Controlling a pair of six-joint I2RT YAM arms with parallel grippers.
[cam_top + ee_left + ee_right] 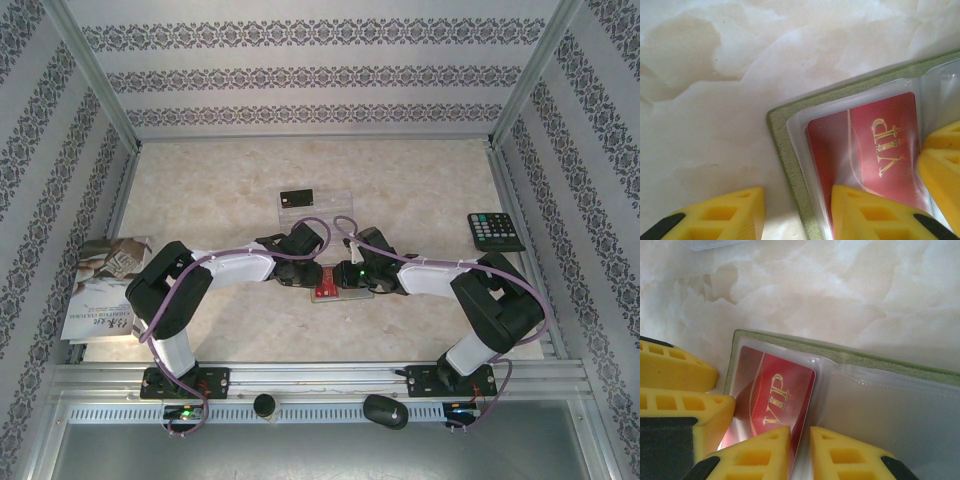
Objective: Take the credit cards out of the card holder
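The olive-green flat folding card holder [784, 147] lies open near the middle of the pale marbled bench [420, 180]. Its clear plastic sleeve [801, 120] holds a red plastic card with gold VIP lettering [865, 140]. The left tool [799, 194] is partly open and straddles the holder's left edge. The right tool [800, 435] is narrow, with the card's right edge in its slit; whether it grips, I cannot tell. Farther away, a small black card [297, 198] lies on see-through plastic [335, 205]. A black calculator [495, 232] sits at the right and a printed booklet [105, 280] at the left.

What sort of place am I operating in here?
Probably a purpose-built test booth rather than a real office: patterned wallpaper walls, bare aluminium frame posts and a marble-look tabletop.
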